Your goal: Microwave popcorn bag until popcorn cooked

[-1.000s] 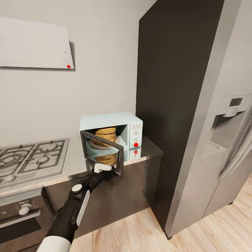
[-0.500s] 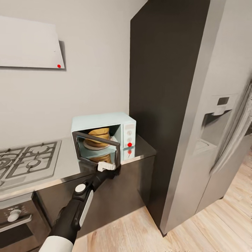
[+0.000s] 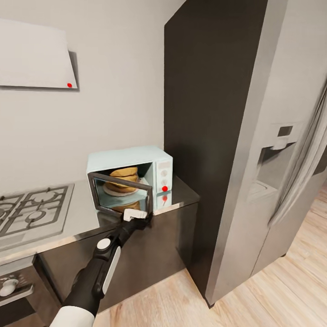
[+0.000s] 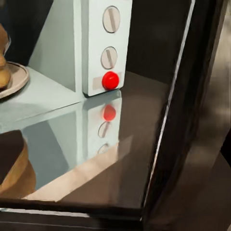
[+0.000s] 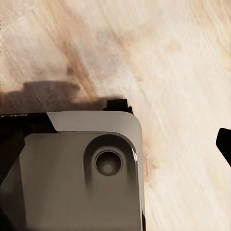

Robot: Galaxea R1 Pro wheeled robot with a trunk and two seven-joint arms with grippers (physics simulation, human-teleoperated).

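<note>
- I see the tan crumpled paper popcorn bag (image 3: 121, 180) on the plate inside the pale mint-white microwave (image 3: 131, 156), near the grey steel worktop's (image 3: 81, 213) right end
- The half-open grey-framed glass door (image 3: 120, 195) partly hides the bag
- My left gripper (image 3: 135, 215) sits at the door's lower edge; I cannot tell its jaw spread

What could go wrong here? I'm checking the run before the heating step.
The microwave door is still partly open, so heating may not start. The left gripper sits at the door's lower edge and could slip off. The bag sits back from the opening; the closing door should clear it.
</note>
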